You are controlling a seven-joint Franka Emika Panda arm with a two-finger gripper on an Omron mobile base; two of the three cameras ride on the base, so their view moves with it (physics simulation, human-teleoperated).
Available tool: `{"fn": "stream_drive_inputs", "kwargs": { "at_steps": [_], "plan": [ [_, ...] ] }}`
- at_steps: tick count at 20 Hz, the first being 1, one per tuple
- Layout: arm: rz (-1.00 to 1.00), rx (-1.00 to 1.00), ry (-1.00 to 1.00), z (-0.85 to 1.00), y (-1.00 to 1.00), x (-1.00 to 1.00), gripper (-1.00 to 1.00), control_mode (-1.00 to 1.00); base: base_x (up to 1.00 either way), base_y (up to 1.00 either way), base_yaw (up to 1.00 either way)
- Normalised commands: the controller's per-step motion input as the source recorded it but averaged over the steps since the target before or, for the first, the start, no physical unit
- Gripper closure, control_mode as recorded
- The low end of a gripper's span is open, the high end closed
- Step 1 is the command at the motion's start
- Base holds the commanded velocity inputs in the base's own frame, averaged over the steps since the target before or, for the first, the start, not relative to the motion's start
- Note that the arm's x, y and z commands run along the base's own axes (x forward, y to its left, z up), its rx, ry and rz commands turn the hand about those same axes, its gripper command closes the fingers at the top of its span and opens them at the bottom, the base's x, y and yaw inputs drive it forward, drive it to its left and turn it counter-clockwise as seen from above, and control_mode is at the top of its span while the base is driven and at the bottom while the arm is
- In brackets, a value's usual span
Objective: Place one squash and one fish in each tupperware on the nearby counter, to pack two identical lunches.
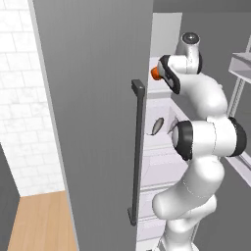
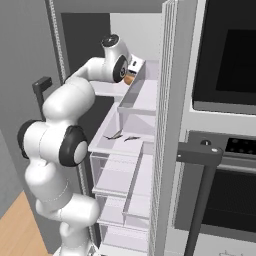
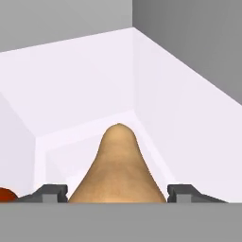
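Our two-finger gripper (image 3: 118, 194) stands wide inside the white fridge shelf (image 3: 94, 94), its dark fingertips (image 3: 47, 193) flanking a tan, tapered squash (image 3: 118, 170); whether they touch it, we cannot tell.

Base cameras flanking open fridge (image 2: 150, 95)
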Motion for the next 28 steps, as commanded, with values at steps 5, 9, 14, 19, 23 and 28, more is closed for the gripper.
{"fn": "stream_drive_inputs", "kwargs": {
  "at_steps": [5, 9, 14, 19, 23, 28],
  "plan": [
    [-0.04, 0.0, 0.0, -0.36, 0.32, -0.46, 1.0, -1.0, 0.0, 0.0, 0.0],
    [-0.03, 0.0, -0.11, -0.01, 0.25, -1.0, 1.0, -1.0, 0.0, 0.0, 0.0],
    [-0.01, 0.0, -0.09, 0.29, 0.02, -1.0, 1.0, -1.0, 0.0, 0.0, 0.0],
    [0.01, 0.0, -0.01, 0.14, 0.15, -1.0, 1.0, -1.0, 0.0, 0.0, 0.0],
    [0.13, -0.01, 0.0, -0.04, 0.57, -1.0, 1.0, -1.0, 0.0, 0.0, 0.0],
    [0.21, -0.03, 0.0, -0.14, 0.47, -1.0, 1.0, -1.0, 0.0, 0.0, 0.0]
  ]
}}
